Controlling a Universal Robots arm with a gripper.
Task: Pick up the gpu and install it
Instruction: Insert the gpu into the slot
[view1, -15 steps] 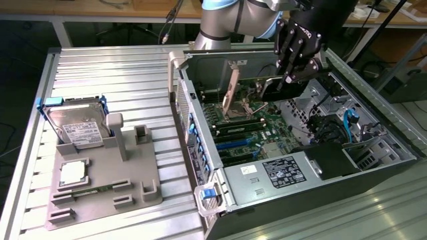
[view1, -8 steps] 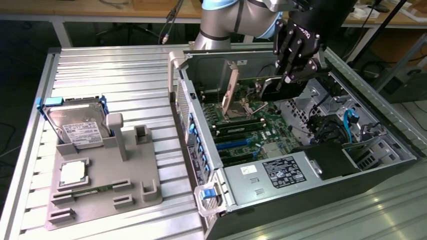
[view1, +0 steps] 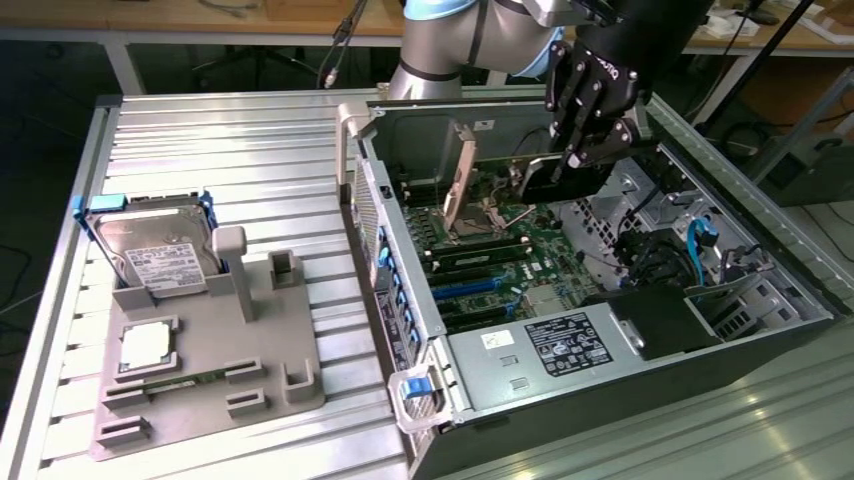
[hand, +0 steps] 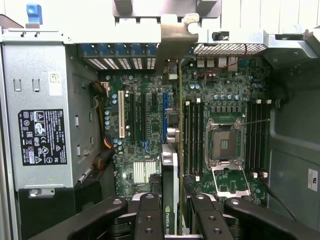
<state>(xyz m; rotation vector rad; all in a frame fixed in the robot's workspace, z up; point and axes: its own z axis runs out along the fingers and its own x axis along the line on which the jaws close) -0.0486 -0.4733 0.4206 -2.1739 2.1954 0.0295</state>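
Upper right of the exterior frame, the claw (view1: 597, 150) grips the gpu (view1: 561, 182) edge-down above the motherboard (view1: 514, 265). Best kept parallel to its slot and lowered straight, without tilting.

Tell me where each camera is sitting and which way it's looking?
Exterior view: set apart, up high, looking down at the table and open computer case; the arm and gripper show.
Wrist view: on the wrist, looking down past the fingers into the case.
Shared: the gpu clamped in the gripper, the motherboard.
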